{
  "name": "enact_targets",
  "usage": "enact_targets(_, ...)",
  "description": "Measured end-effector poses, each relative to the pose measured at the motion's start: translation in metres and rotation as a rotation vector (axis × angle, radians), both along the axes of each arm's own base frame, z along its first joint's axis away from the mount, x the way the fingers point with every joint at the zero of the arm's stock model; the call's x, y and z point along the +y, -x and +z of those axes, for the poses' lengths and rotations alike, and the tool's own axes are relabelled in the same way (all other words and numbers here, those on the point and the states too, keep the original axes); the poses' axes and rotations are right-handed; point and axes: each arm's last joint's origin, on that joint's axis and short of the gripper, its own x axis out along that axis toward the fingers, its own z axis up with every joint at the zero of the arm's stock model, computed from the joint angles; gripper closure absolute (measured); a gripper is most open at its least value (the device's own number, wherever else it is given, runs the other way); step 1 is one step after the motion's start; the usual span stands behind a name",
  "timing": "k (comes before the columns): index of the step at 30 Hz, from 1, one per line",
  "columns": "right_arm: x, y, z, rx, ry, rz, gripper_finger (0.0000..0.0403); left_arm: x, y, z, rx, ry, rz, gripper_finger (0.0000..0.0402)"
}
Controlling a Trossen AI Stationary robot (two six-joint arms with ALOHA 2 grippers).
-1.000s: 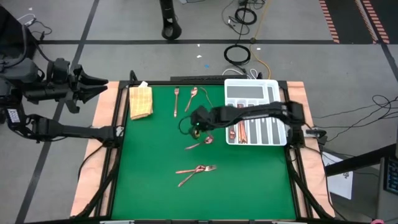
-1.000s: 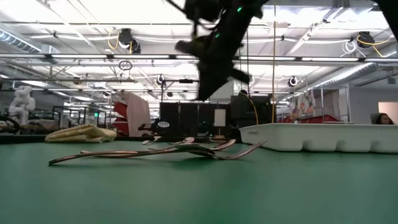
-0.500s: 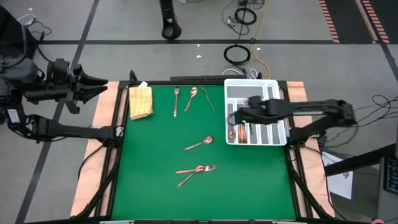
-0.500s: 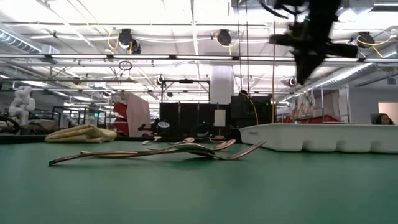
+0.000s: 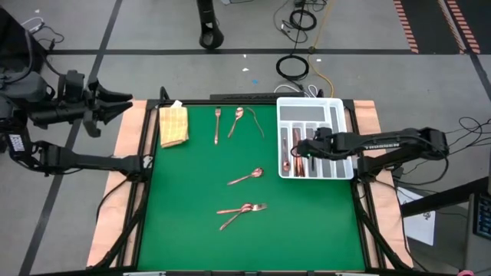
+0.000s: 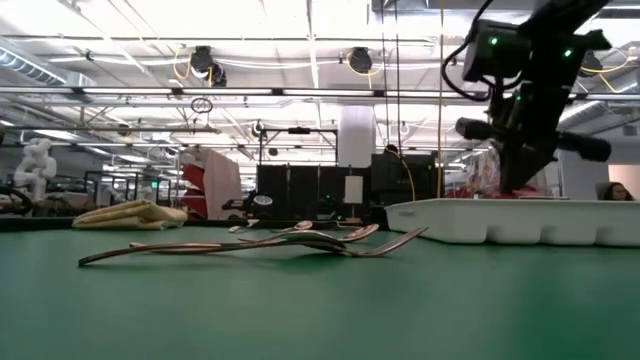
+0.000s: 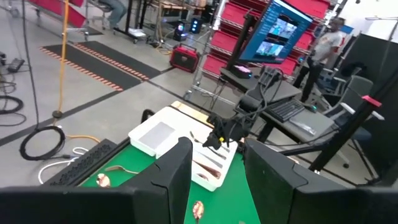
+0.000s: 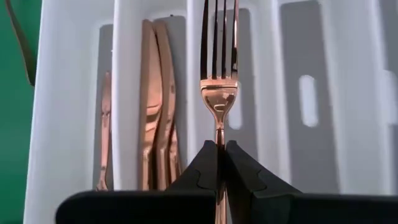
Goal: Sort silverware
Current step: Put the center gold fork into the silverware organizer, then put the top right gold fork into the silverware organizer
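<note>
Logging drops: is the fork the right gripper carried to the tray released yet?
Not released. The right gripper is shut on the fork handle, holding it above a compartment of the white tray.

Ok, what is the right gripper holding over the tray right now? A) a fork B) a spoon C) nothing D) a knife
A: in the right wrist view the right gripper is shut on the handle of a fork, its tines pointing out over the white tray.
</note>
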Motion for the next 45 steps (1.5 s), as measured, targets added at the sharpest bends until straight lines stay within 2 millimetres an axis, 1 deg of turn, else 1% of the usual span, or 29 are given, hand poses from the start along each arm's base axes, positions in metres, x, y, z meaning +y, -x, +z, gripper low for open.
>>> enact_targets(4,-0.009,-0.003,-0.010,0.010,0.010,0.003,0.0403,0.001,0.000,0.000,0.002,-0.007,0.032,0.0254)
enact_targets(7,-0.017,-0.003,-0.018,0.060,-0.015,-0.003,0.0403,0.001,0.000,0.000,0.002,-0.008,0.037,0.0254)
enact_targets(12,-0.021,-0.006,-0.025,0.095,-0.045,0.032,0.0396,0.001,0.000,0.000,0.002,-0.006,0.037,0.0254)
enact_targets(15,-0.022,-0.008,-0.026,0.096,-0.041,0.051,0.0370,0.001,0.000,0.000,0.002,-0.005,0.038,0.0254)
enact_targets(22,-0.022,-0.009,-0.025,0.092,-0.036,0.064,0.0273,0.001,0.000,0.000,0.001,-0.005,0.038,0.0254)
enact_targets(25,-0.022,-0.008,-0.024,0.083,-0.043,0.055,0.0245,0.001,0.000,0.000,0.001,-0.005,0.038,0.0254)
enact_targets(27,-0.022,-0.012,-0.014,0.054,-0.031,0.094,0.0234,0.001,0.000,0.000,0.001,-0.005,0.038,0.0254)
enact_targets(29,-0.023,-0.018,0.001,0.010,-0.004,0.141,0.0229,0.001,0.000,0.000,0.002,-0.005,0.038,0.0254)
enact_targets(31,-0.025,-0.020,0.019,0.006,0.031,0.191,0.0228,0.001,0.000,0.000,0.001,-0.005,0.038,0.0254)
enact_targets(35,-0.031,-0.035,0.072,-0.093,0.167,0.287,0.0227,0.001,0.000,0.000,0.002,-0.005,0.037,0.0254)
enact_targets(37,-0.037,-0.049,0.097,-0.159,0.257,0.365,0.0227,0.001,0.000,0.000,0.003,-0.010,0.036,0.0254)
enact_targets(39,-0.045,-0.066,0.116,-0.183,0.356,0.453,0.0227,0.001,0.000,0.000,0.008,-0.022,0.034,0.0254)
enact_targets(42,-0.064,-0.094,0.131,-0.146,0.441,0.516,0.0227,0.001,0.000,0.000,0.009,-0.023,0.033,0.0254)
enact_targets(45,-0.088,-0.125,0.129,-0.060,0.432,0.568,0.0227,0.001,0.000,0.000,0.011,-0.022,0.033,0.0254)
